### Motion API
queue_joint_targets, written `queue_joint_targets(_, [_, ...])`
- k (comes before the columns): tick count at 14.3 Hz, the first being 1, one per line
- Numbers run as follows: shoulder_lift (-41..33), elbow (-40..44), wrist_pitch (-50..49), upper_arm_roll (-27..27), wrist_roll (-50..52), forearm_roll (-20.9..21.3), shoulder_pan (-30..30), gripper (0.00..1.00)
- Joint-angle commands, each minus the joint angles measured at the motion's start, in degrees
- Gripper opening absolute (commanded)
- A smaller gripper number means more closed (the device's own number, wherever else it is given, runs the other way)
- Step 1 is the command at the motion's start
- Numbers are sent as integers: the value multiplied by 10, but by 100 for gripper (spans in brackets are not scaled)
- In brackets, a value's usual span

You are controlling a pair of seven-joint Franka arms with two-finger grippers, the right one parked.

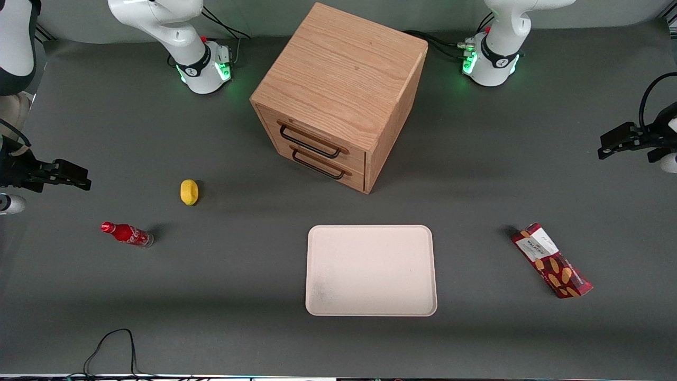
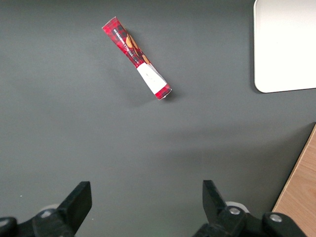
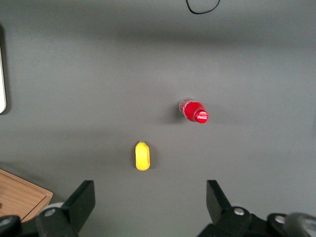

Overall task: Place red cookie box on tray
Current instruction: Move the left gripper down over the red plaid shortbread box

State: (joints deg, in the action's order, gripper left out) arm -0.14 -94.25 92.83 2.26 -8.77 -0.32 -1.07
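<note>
toward the working arm's end of the table, the red cookie box [image 1: 551, 261] is seen lying flat on the dark mat, set at a slant, with its white label end farther from the front camera than its cookie-printed end. the tray [image 1: 371, 270] is found near the middle of the table, bare, in front of the wooden drawer cabinet [image 1: 338, 95] and well apart from the box. the left gripper [image 1: 616, 142] is held high over the mat, above and farther from the front camera than the box; its jaws are spread wide and nothing is gripped, as is confirmed in the left wrist view, where the two fingertips [image 2: 79, 197] stand apart with only mat between them and the box [image 2: 137, 58] lies some way off. no part of the task is judged to be done yet. several risks can be expected from here. because the box is narrow and slanted, it could be pushed or spun away if the jaws are not turned to cross its short width before descent. if it is grasped near one end, it may droop or slip during the carry. a low carry could let it be caught on the tray's raised rim. a red soda bottle [image 1: 127, 233] and a yellow lemon [image 1: 189, 191] lie toward the parked arm's end and are judged to be no obstacle.
</note>
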Motion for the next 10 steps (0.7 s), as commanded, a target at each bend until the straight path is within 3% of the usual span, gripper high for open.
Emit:
queue_joint_targets(1, [-15,-18,9,1,-12,1,1,100])
queue_joint_targets(6, [-7,-62,78,2,-11,7,1,100])
queue_joint_targets(10, [55,-69,197,6,50,1,8,100])
